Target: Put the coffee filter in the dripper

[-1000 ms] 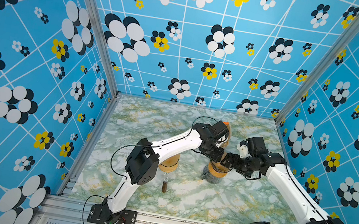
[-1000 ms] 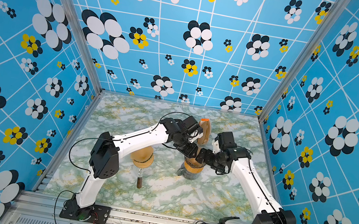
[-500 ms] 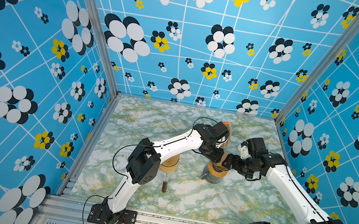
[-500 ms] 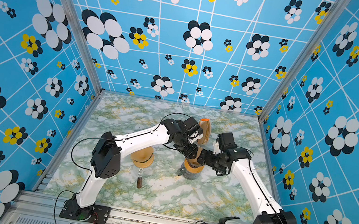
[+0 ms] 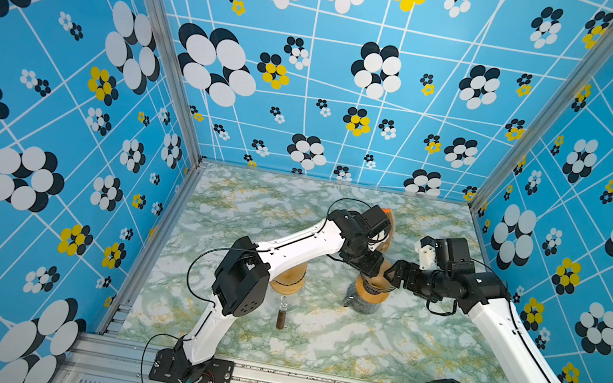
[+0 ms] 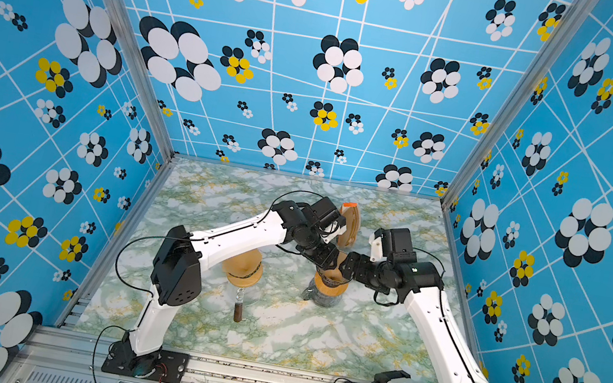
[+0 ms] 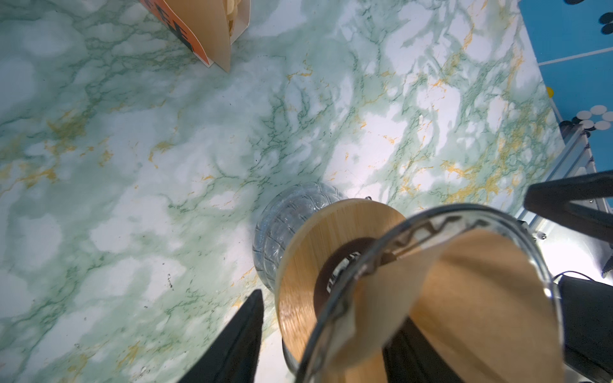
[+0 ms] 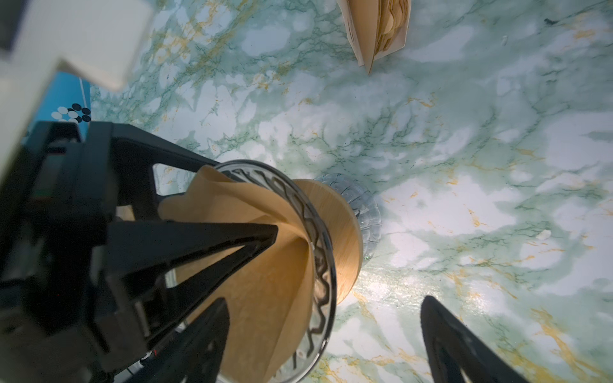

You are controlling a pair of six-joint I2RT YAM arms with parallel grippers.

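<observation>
the left gripper (image 8: 243, 195) is spreading its fingers wider, leaving the coffee filter (image 8: 265, 298) in the dripper (image 8: 326, 275), nearly done; the right gripper (image 8: 326, 300) is staying spread.

Blue flower-patterned walls (image 5: 315, 76) enclose a green-veined marble tabletop (image 5: 354, 348), brightly lit.

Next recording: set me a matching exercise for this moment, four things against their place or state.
1 coffee filter
2 filter box
3 brown vial
4 right gripper

A standing toward the far side of the table
B open, fingers wide apart at the dripper
C inside the glass cone
D on bare marble toward the front

Pairs: 1-C, 2-A, 3-D, 4-B
</observation>
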